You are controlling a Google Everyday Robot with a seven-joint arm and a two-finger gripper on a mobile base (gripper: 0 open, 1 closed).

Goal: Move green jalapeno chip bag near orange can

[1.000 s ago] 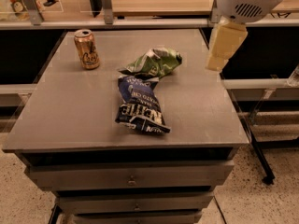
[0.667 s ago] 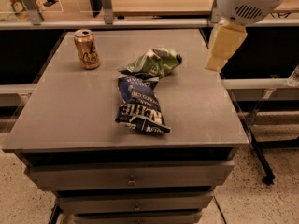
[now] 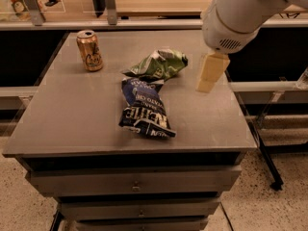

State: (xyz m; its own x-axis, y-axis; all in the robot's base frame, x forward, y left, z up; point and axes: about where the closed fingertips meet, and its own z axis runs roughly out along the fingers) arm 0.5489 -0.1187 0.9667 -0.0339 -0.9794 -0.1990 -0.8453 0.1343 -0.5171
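Note:
The green jalapeno chip bag (image 3: 158, 64) lies crumpled near the middle back of the grey table top (image 3: 72, 119). The orange can (image 3: 90, 50) stands upright at the back left of the table, well left of the bag. My gripper (image 3: 210, 73) hangs from the white arm above the right side of the table, a little right of the green bag and apart from it. Nothing is seen in it.
A longer dark blue chip bag (image 3: 145, 108) with white lettering lies just in front of the green bag, touching it. The table is a drawer cabinet (image 3: 132, 184). A counter with rails (image 3: 106, 4) runs behind it. Shelving stands to the right (image 3: 274, 109).
The arm and gripper have moved left and down, closer to the green bag. The bags and the can have not moved.

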